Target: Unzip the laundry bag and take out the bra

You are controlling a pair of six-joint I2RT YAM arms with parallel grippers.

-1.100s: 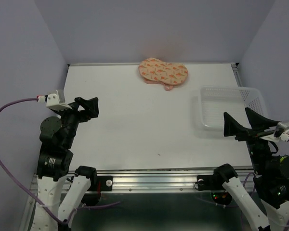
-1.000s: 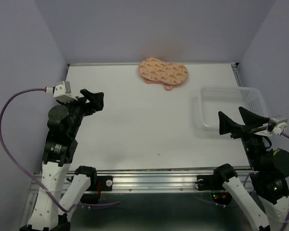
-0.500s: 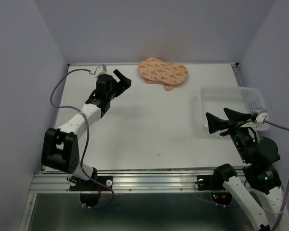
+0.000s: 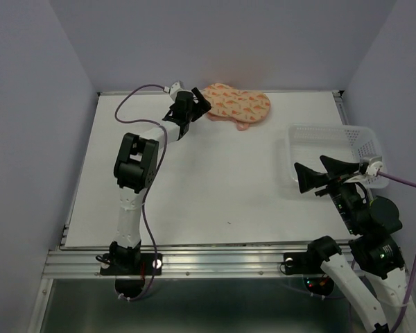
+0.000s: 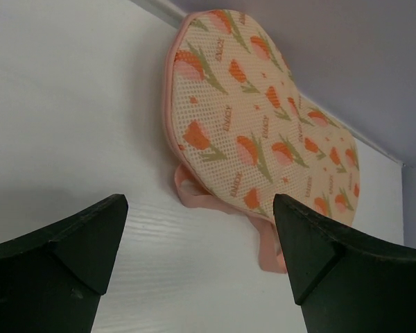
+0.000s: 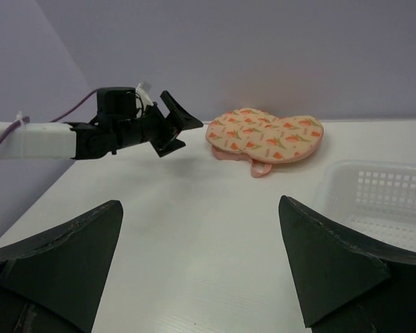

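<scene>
Reaching to the far edge of the table (image 4: 215, 187) from its left side a second earlier, the left gripper (image 4: 203, 103) hovers jaws wide just beside the laundry bag (image 4: 234, 104), contents unseen, tiny printed lettering illegible; the right gripper (image 4: 310, 170) hangs open at front right.

The laundry bag (image 4: 236, 104) is peach-pink, printed with orange-red flowers and green stems, edged in pink, on a white table (image 4: 194, 187).

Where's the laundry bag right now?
In the top view, the laundry bag lies at the far edge of the table, just right of the open left gripper.
</scene>
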